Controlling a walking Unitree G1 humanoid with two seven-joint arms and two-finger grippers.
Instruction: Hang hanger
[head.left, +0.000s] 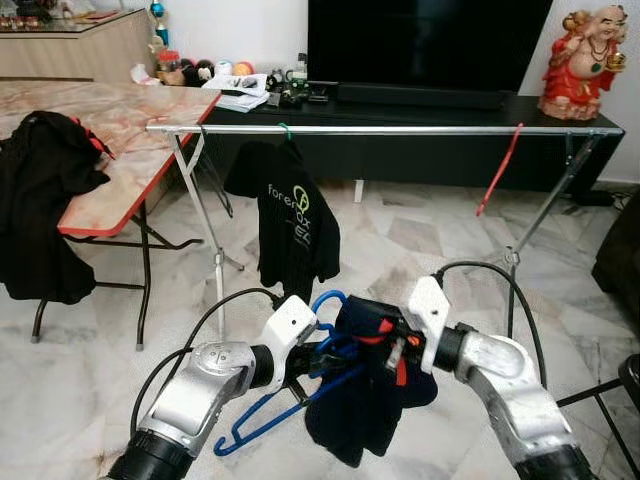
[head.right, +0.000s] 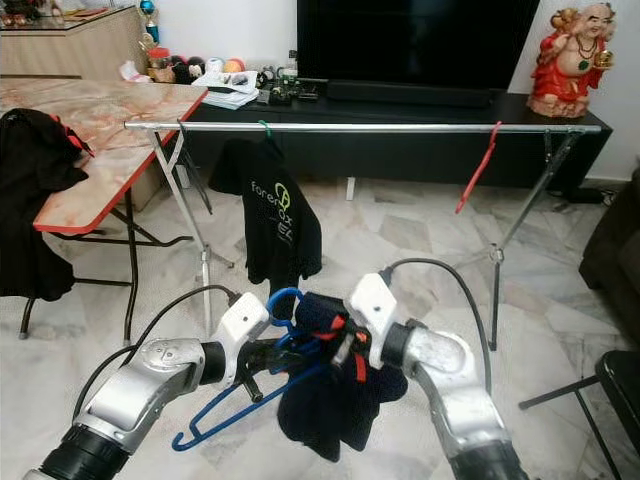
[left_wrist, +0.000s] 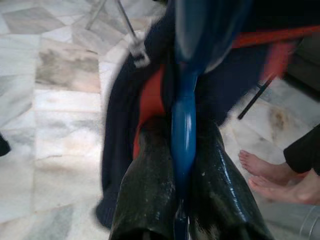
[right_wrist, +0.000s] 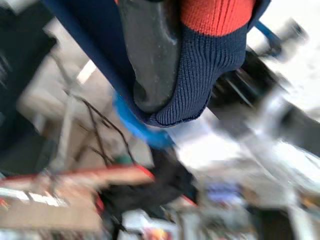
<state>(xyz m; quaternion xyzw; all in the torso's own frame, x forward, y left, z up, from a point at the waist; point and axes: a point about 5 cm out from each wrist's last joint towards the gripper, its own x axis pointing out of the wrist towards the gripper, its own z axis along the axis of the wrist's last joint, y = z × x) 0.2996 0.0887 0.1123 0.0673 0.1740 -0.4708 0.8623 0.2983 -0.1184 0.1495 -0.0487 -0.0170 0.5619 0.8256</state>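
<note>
A blue plastic hanger (head.left: 290, 392) hangs low in front of me, my left gripper (head.left: 322, 357) shut on its neck just below the hook. In the left wrist view the blue hanger (left_wrist: 183, 131) runs between the two black fingers (left_wrist: 150, 195). A navy garment with an orange trim (head.left: 365, 395) droops off the hanger, and my right gripper (head.left: 398, 352) is shut on its collar. The navy knit cloth (right_wrist: 200, 65) wraps one black finger (right_wrist: 150, 50) in the right wrist view. Ahead stands the silver drying rail (head.left: 400, 130), well above both grippers.
A black printed T-shirt (head.left: 290, 225) hangs from the rail on a green hanger, and a red hanger (head.left: 498, 170) hangs further right. A marble-top folding table (head.left: 120, 140) with dark clothes (head.left: 40, 200) stands left. A TV console (head.left: 420, 110) lies behind. A person's bare feet (left_wrist: 265, 172) stand nearby.
</note>
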